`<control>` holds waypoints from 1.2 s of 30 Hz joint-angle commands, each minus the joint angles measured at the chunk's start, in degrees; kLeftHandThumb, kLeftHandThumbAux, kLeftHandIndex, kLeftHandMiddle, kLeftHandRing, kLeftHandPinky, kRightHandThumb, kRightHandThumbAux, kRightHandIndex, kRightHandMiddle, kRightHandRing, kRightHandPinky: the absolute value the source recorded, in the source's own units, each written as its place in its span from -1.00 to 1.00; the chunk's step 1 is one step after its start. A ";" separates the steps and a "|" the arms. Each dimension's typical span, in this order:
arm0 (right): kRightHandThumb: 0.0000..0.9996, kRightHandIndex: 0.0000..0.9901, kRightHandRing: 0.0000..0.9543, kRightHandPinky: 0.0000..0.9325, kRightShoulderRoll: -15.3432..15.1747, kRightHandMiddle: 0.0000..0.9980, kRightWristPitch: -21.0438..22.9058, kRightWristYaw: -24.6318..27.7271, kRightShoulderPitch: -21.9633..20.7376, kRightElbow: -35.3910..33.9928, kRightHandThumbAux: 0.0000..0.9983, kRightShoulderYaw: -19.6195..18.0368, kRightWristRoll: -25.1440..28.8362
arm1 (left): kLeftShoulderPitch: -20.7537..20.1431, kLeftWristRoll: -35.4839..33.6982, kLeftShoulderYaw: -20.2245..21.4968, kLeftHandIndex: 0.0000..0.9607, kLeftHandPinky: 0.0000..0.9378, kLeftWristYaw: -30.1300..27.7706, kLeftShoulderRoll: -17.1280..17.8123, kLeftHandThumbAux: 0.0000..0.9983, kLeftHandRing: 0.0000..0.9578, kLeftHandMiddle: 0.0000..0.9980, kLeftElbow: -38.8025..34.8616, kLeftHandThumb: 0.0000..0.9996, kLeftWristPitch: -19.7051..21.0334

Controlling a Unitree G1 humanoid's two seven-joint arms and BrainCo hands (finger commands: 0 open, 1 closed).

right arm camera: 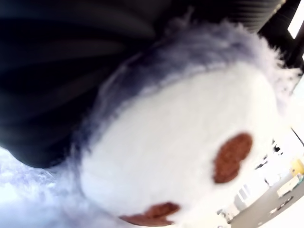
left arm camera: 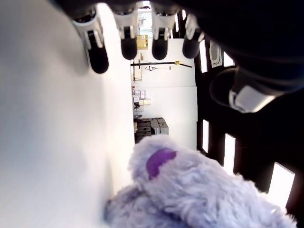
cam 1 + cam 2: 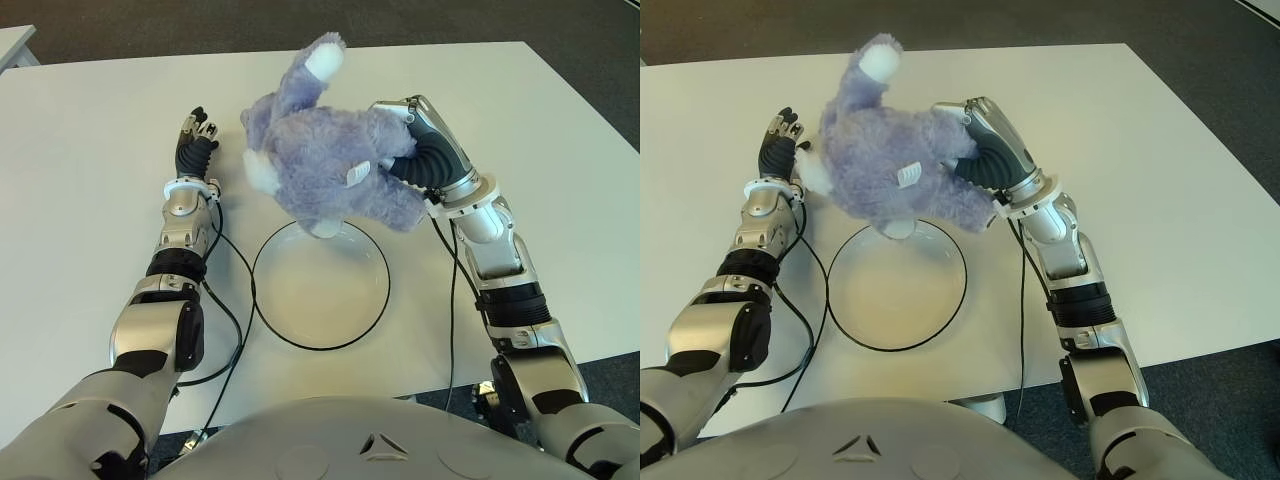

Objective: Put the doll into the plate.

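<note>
- White worktop (image 3: 90,150) carries everything you need; the clear, dark-rimmed plate (image 3: 320,342) sits at its near middle.
- The lilac plush doll (image 3: 325,160) is held just above the plate's far rim, one pale foot dipping toward it. Judge it light, soft and squashy: take it by the thick body, since limbs would flop.
- Your right hand (image 3: 420,150) reaches in from the right, wrist bent, fingers closed into the doll's body.
- Your left hand (image 3: 195,140) shows left of the doll, forearm stretched forward, fingers (image 2: 97,54) loosely extended and holding nothing.
</note>
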 commanded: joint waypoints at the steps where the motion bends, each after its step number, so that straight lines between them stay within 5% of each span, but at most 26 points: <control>1: 0.43 -0.11 0.75 0.80 -0.09 0.66 -0.08 1.50 0.93 -0.11 0.43 0.42 1.13 | 2.33 0.03 0.13 -1.00 -0.85 0.52 -0.57 -0.20 -1.00 -1.00 1.31 0.16 2.57; 36: 0.43 -0.11 0.76 0.80 -0.60 0.67 2.46 5.52 4.93 -3.35 0.43 1.51 -0.03 | 2.27 -0.39 0.48 -1.00 -0.86 0.61 -0.72 -0.21 -1.00 -1.00 0.83 0.16 3.24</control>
